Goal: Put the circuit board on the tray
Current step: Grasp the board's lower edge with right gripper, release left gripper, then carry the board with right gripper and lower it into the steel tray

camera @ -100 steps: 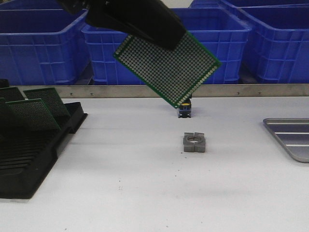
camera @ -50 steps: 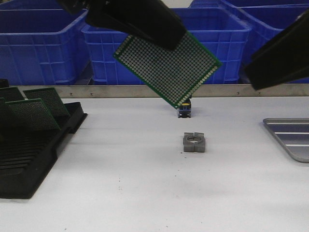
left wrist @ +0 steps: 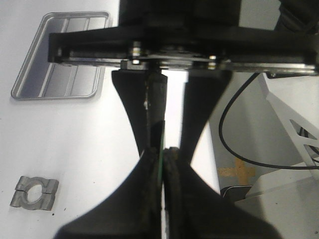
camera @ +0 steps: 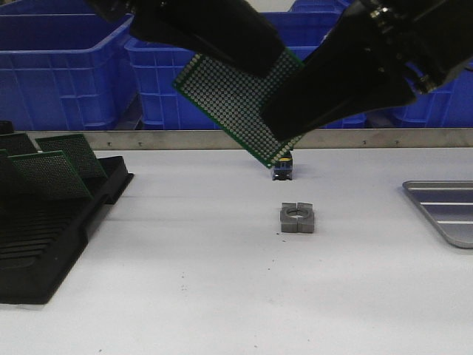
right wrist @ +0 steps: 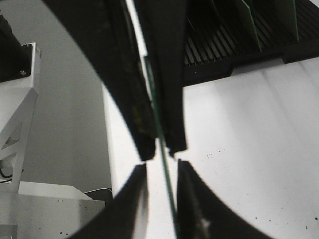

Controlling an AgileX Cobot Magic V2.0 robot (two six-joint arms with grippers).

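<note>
A green perforated circuit board (camera: 225, 92) hangs tilted high over the table's middle. My left gripper (camera: 259, 63) is shut on its upper edge; the left wrist view shows the board edge-on (left wrist: 162, 142) pinched between the fingertips of the left gripper (left wrist: 164, 154). My right gripper (camera: 279, 127) is at the board's lower right edge, open. In the right wrist view the board's thin edge (right wrist: 166, 172) runs between the spread fingers of the right gripper (right wrist: 162, 174). The silver ribbed tray (camera: 443, 208) lies at the table's right edge and also shows in the left wrist view (left wrist: 65, 59).
A black slotted rack (camera: 52, 222) with several green boards stands at the left and shows in the right wrist view (right wrist: 234, 40). A grey split metal clamp (camera: 297, 218) and a small dark part (camera: 283, 171) sit mid-table. Blue bins (camera: 66, 66) line the back.
My right arm has come in from the right and up to the board's lower right edge, its fingers now either side of it. The left gripper and board have not moved.
</note>
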